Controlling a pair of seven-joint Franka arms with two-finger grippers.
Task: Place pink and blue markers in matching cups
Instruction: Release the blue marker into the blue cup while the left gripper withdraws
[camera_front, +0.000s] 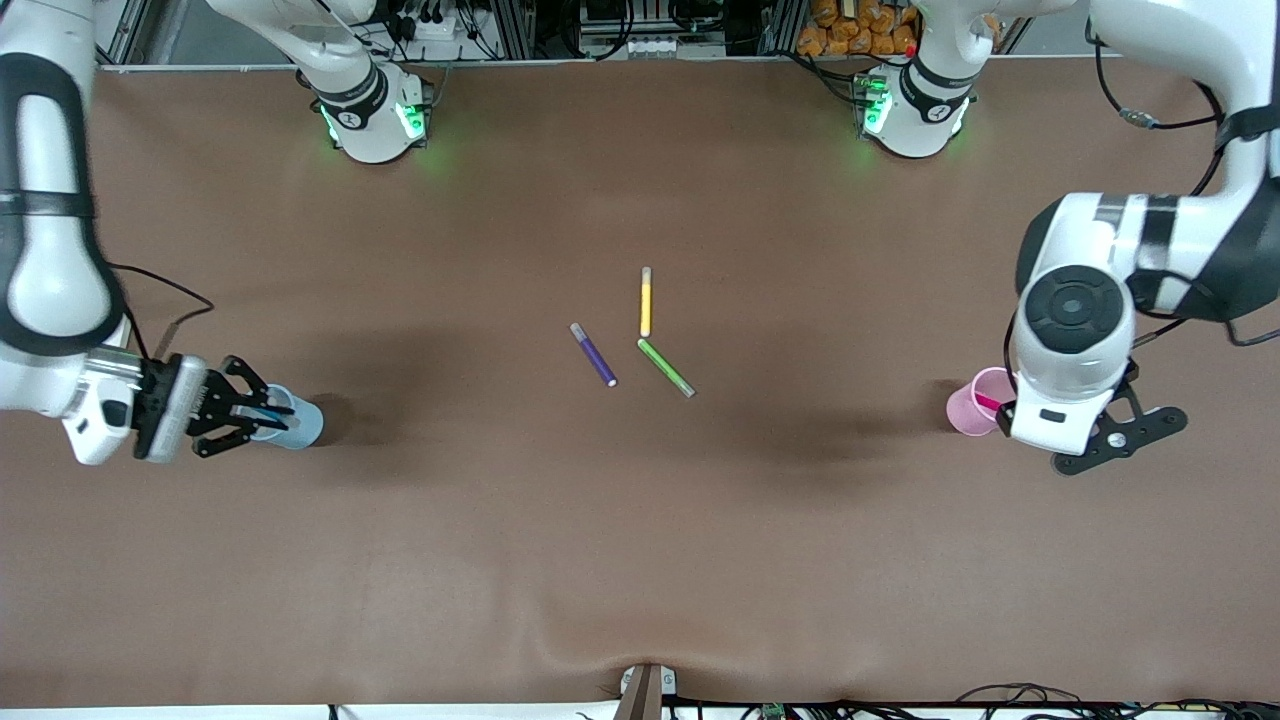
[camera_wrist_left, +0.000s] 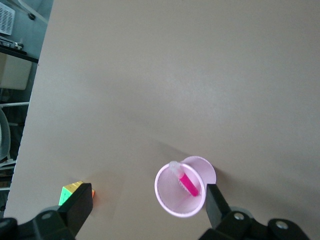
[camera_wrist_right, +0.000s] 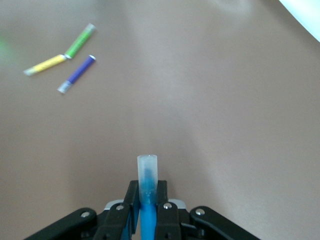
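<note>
The pink marker (camera_front: 987, 402) stands tilted inside the pale pink cup (camera_front: 968, 402) at the left arm's end of the table; the left wrist view shows the marker (camera_wrist_left: 188, 183) in the cup (camera_wrist_left: 172, 200). My left gripper (camera_front: 1115, 440) is open and empty, up over the table beside that cup, one finger (camera_wrist_left: 216, 206) close to its rim. My right gripper (camera_front: 245, 410) is shut on the blue marker (camera_wrist_right: 148, 182) over the light blue cup (camera_front: 303, 423) at the right arm's end. That cup is hidden in the right wrist view.
A dark purple marker (camera_front: 593, 354), a yellow marker (camera_front: 646, 302) and a green marker (camera_front: 666, 367) lie together at mid table. A multicoloured cube (camera_wrist_left: 74, 192) sits by the left gripper's other finger, seen only in the left wrist view.
</note>
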